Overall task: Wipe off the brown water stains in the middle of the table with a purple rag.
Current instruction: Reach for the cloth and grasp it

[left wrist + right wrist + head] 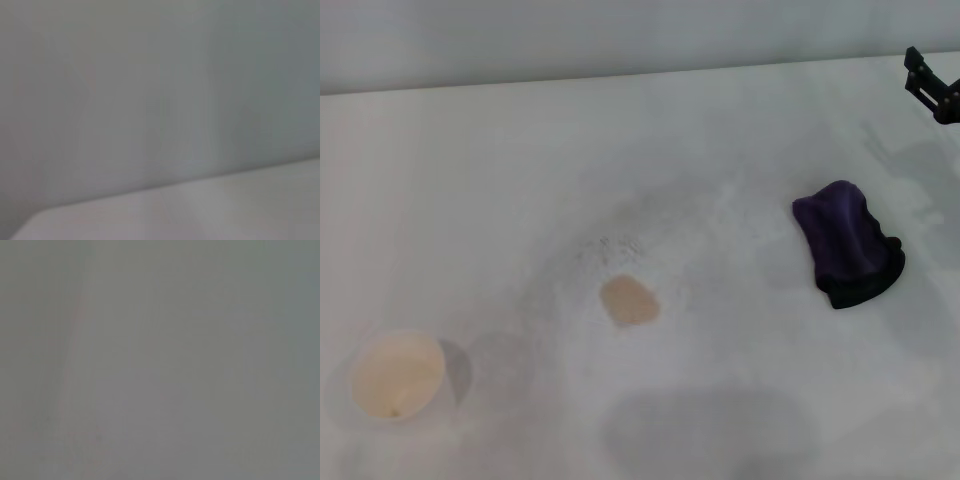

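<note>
On the white counter [520, 180] I see the brown stain [629, 300] at centre, the purple rag [847, 243] untouched at right, my right gripper [932, 88] upper right, jaws' state unclear, so next I reach for the rag.

A wide white table [500, 170] with faint grey smudges fills almost the whole head view, its far edge meets a plain pale grey wall [620, 35], the light is soft and even, and the right wrist view shows only a plain grey surface.
</note>
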Motion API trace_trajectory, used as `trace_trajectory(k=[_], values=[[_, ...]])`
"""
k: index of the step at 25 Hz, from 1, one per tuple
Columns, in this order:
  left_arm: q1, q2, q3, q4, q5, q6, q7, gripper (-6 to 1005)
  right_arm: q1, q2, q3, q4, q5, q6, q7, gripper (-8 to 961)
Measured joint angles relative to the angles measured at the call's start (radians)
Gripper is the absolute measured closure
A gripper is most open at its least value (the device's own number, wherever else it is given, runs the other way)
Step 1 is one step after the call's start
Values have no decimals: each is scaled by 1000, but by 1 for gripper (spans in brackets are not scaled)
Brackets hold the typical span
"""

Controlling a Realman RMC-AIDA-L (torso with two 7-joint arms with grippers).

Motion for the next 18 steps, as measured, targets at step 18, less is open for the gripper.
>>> trace_trajectory(k=[18], values=[[-200,26,-5,158,-136,-57,-100,123,-87,-61,-7,-680,-759,-207,1495,116]])
